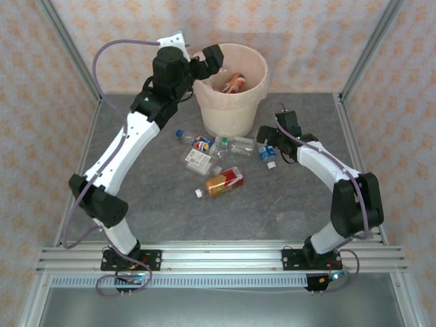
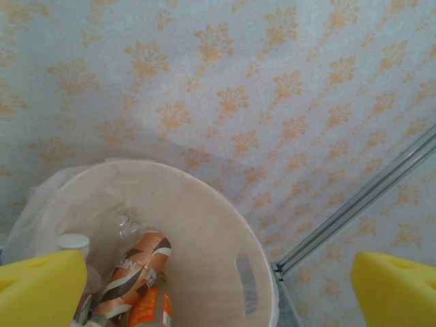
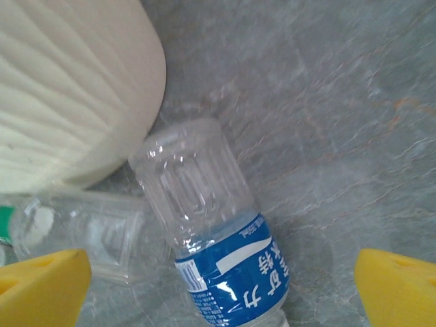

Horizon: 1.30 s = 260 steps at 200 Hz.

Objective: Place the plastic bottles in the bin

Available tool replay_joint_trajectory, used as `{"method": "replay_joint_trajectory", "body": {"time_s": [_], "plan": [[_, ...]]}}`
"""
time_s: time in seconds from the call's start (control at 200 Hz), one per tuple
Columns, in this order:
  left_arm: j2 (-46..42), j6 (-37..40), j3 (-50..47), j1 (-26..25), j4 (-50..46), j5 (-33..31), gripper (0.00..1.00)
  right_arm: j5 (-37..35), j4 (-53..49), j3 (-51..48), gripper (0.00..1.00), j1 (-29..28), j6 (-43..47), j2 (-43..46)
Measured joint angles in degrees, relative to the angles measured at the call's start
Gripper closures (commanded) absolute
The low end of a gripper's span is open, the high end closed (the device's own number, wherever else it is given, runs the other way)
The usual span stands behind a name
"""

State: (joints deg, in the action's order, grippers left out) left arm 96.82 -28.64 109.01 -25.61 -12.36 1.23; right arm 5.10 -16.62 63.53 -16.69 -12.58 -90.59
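The plastic bottles (image 1: 223,181) lay partly in the bin and partly loose on the table. The one that mattered was the blue-labelled bottle (image 3: 204,197) directly beneath the right gripper (image 3: 221,289), whose yellow fingers stood wide apart, one on either side of it and touching nothing. The bottle lay on its side, its label end towards the wrist and its clear ribbed base pointing away, almost against the foot of the bin (image 3: 75,88) ahead of the fingers and off to one side. On that same side, just beside it, lay a clear bottle (image 3: 88,235), near enough for the nearer finger to catch. The step in hand looked to be the grasp. The wrist would do well to come straight down, centre the fingers across the label band, and close gently, since so thin a wall may buckle or slip out. Further off, the left gripper (image 2: 218,293) hung over the bin mouth, fingers apart and empty, with an orange-brown bottle (image 2: 133,269) below it inside. Several more bottles waited on the table (image 1: 170,211) between the arms.
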Motion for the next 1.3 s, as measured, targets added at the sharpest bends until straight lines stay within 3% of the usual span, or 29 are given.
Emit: {"method": "replay_joint_trajectory", "body": {"time_s": [0.235,0.39,0.51,0.766,0.971,1.301], "plan": [[-11.5,0.0,-18.6,0.1,1.7,-2.9,0.0,2.4,-1.0,3.3,0.04,0.0,1.7,-6.1],[-19.0,0.1,-27.3,0.1,0.5,-5.4,0.0,2.4,-1.0,5.9,0.12,0.0,1.2,-10.4],[-25.7,0.1,-31.7,0.1,-3.2,-9.0,0.0,2.4,-0.9,7.3,0.2,0.0,0.7,-13.1],[-38.4,-0.2,-39.7,0.3,-14.4,-19.4,0.0,2.0,-0.3,11.9,0.27,0.0,-0.3,-19.1],[-41.9,-3.3,-46.1,2.0,-20.5,-25.8,0.0,-3.7,-1.6,14.7,0.32,0.0,-4.0,-23.1],[-39.9,-8.3,-49.5,5.9,-22.8,-26.8,0.0,-5.7,-2.9,18.1,0.3,0.1,-8.0,-27.8]]}}
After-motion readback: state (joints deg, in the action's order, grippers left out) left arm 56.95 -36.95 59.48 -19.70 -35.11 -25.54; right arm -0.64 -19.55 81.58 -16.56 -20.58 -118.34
